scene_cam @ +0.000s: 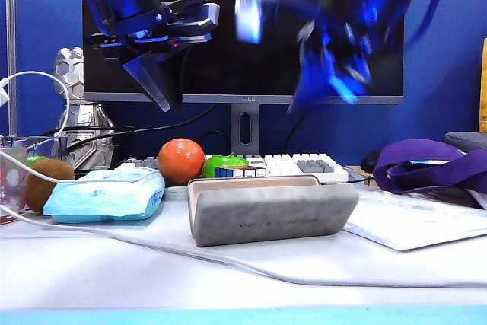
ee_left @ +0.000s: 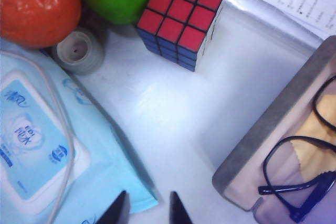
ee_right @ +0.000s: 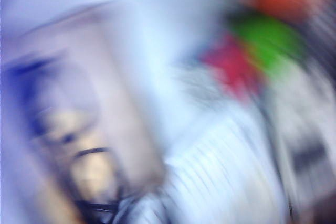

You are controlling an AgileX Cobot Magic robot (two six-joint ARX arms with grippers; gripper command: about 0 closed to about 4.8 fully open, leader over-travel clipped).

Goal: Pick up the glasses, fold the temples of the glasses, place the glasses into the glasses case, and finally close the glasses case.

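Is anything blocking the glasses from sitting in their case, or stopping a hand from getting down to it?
Nothing visible. The glasses already lie inside the open glasses case. The left hand and blurred right hand hang above it with only air between.

**Arm hardware, as I see it**

Left tool (scene_cam: 156,81): black housing with blue sheen, small green indicator light on the body, tapered dark fingers (ee_left: 119,211). Right tool (scene_cam: 335,74): motion-blurred, black with blue highlights, pale patch at one end. Dark cables trail from both arms.

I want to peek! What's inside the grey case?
The case holds black glasses lying on a yellow cloth. Its far end is out of view.
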